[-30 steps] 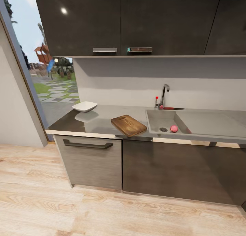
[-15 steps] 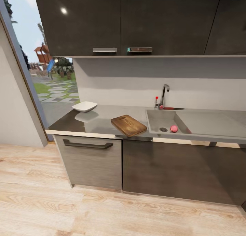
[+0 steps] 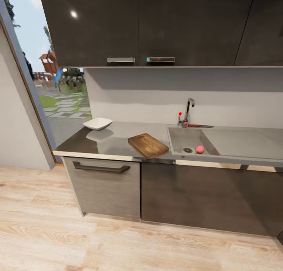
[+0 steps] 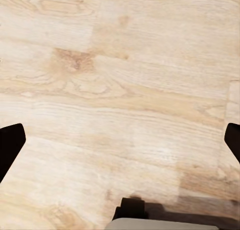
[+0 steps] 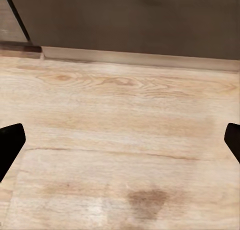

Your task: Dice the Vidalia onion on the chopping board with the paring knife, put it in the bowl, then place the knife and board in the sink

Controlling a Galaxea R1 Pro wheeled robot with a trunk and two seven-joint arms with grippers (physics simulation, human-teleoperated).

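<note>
The small pink Vidalia onion point(image 3: 200, 149) lies in the grey sink point(image 3: 179, 137), beside the drain. Behind the basin, by the faucet point(image 3: 189, 108), rests the paring knife point(image 3: 197, 125) with its red handle. On the grey countertop point(image 3: 114, 143) the brown chopping board point(image 3: 148, 145) lies just left of the sink, and the white bowl point(image 3: 98, 123) stands at the far left. My left gripper point(image 4: 120, 145) and right gripper point(image 5: 120, 145) hang open over the wooden floor, their dark fingertips far apart and nothing between them.
Dark upper cabinets point(image 3: 149, 25) hang over the counter, with dark base cabinets point(image 3: 204, 194) and a drawer handle point(image 3: 101, 168) below. A tall window point(image 3: 59, 90) opens at the left. Light wood floor point(image 3: 118, 243) lies between me and the counter.
The whole head picture has shifted slightly downward, so the camera moved. The onion, knife, board and bowl have stayed where they were.
</note>
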